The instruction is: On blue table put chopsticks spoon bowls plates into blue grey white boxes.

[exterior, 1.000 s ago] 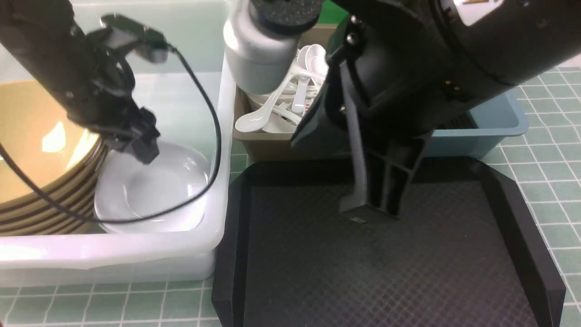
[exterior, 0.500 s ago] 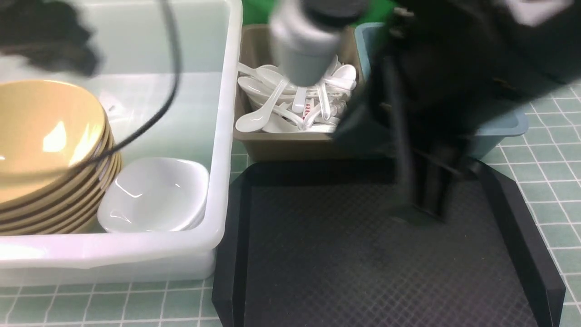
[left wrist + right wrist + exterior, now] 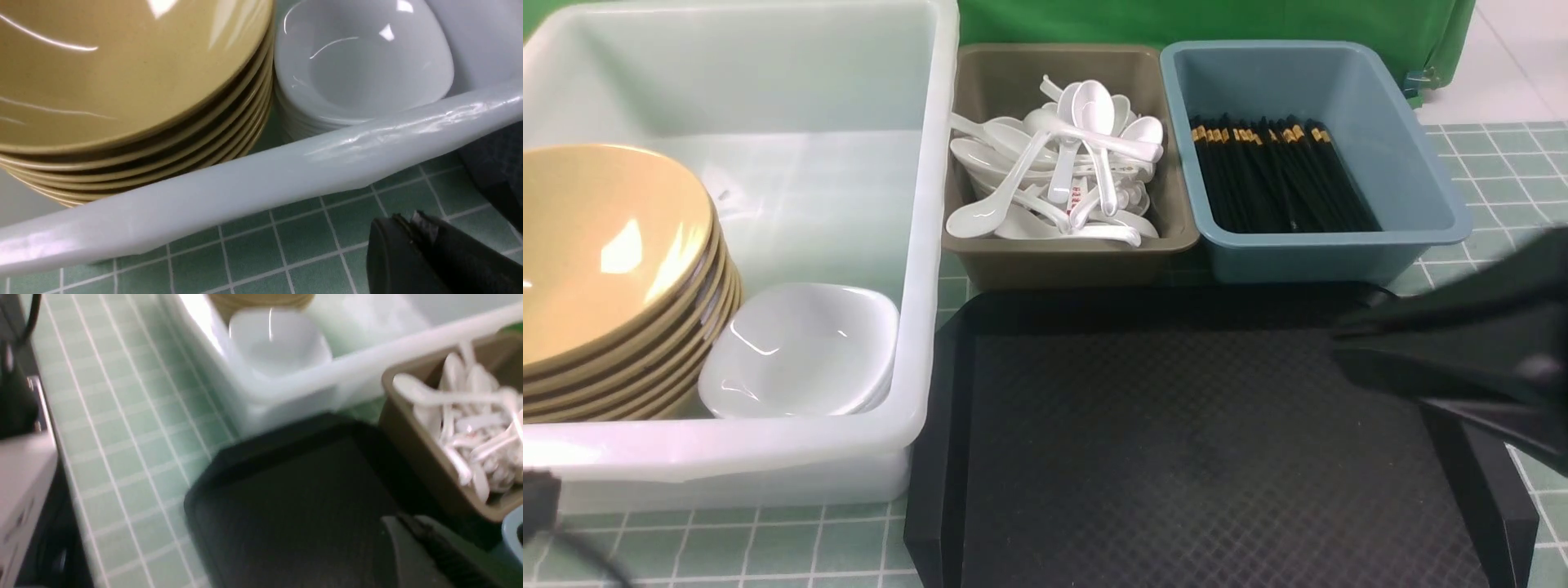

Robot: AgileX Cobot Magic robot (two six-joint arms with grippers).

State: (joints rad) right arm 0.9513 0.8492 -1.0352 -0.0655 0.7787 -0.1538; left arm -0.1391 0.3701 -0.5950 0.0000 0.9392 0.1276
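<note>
Stacked tan bowls (image 3: 605,245) and stacked white plates (image 3: 800,347) sit in the white tub (image 3: 727,457). Black chopsticks (image 3: 1274,175) lie in the blue bin (image 3: 1421,163). White spoons (image 3: 1062,163) are heaped in the grey bin (image 3: 1062,261); the task's spoon I cannot single out among them. My left gripper (image 3: 408,220) is shut and empty over the blue table (image 3: 253,261), just outside the tub's front rim (image 3: 286,171). My right gripper (image 3: 1339,347) is shut and empty above the right side of the black tray, and also shows as the right gripper (image 3: 402,522).
A black textured tray (image 3: 1176,457) lies in front of the grey and blue bins. A green backdrop (image 3: 1176,20) stands behind the boxes. The robot's own base (image 3: 24,477) borders the table's near edge.
Both arms have pulled back from over the boxes. The left gripper rose out of the white tub and shut. The right gripper swung to the right edge of the tray.
</note>
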